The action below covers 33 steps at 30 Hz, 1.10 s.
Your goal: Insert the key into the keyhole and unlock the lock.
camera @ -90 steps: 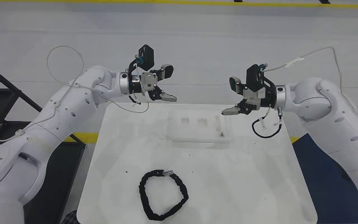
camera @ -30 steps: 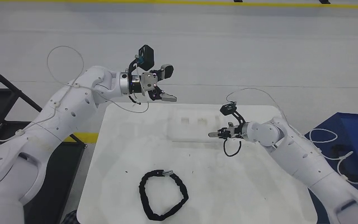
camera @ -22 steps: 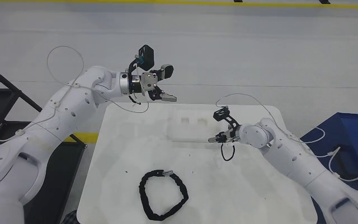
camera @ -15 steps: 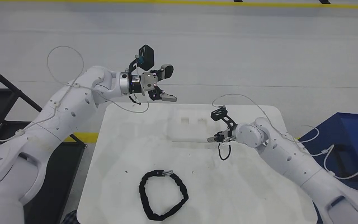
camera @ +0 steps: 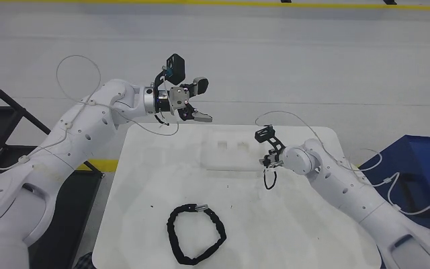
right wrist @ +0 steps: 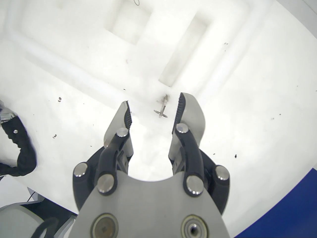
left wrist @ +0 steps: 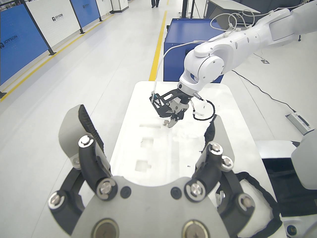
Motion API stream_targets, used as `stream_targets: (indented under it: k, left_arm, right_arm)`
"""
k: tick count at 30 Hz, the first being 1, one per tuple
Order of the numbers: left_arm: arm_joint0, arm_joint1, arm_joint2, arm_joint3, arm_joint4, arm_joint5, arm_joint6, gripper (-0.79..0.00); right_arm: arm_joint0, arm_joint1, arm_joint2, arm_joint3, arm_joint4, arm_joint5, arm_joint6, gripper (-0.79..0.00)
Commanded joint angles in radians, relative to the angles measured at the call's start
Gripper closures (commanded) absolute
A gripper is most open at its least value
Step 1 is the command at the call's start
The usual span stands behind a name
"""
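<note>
The right hand (right wrist: 154, 102) hangs spread around the small metal key (right wrist: 161, 110), which stands at the 4 o'clock corner of the white foam tray (camera: 222, 160), between the fingers and touching neither; the left hand (camera: 203, 101), also spread, hovers off the desk (camera: 269, 228) at 11 o'clock. The black chain lock (camera: 196, 232) lies coiled at the desk's 7 o'clock, well apart from the key.

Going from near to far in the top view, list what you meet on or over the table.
Chain lock → white foam tray → left gripper. The right gripper is level with the tray, so it is left out of the order.
</note>
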Motion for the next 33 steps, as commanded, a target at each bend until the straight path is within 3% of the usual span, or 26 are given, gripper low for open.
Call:
stream_targets:
  k: [1,10,20,28,33]
  left_arm:
    - [0.000,0.000,0.000,0.000,0.000,0.000,0.000,-0.785]
    - [0.000,0.000,0.000,0.000,0.000,0.000,0.000,-0.785]
    - [0.000,0.000,0.000,0.000,0.000,0.000,0.000,-0.785]
    - [0.000,0.000,0.000,0.000,0.000,0.000,0.000,-0.785]
    - [0.000,0.000,0.000,0.000,0.000,0.000,0.000,-0.785]
  right_arm:
    - [-0.004,-0.002,0.004,0.004,-0.001,-0.001,0.005,-0.299]
    - [-0.012,-0.020,0.019,0.050,0.013,-0.036,0.005,-0.268]
    - [-0.012,-0.049,0.022,0.121,0.008,-0.050,-0.041,-0.182]
    - [-0.008,-0.069,0.030,0.164,0.003,-0.034,-0.036,-0.009]
    - [-0.007,-0.080,0.035,0.181,0.002,-0.028,-0.032,0.000]
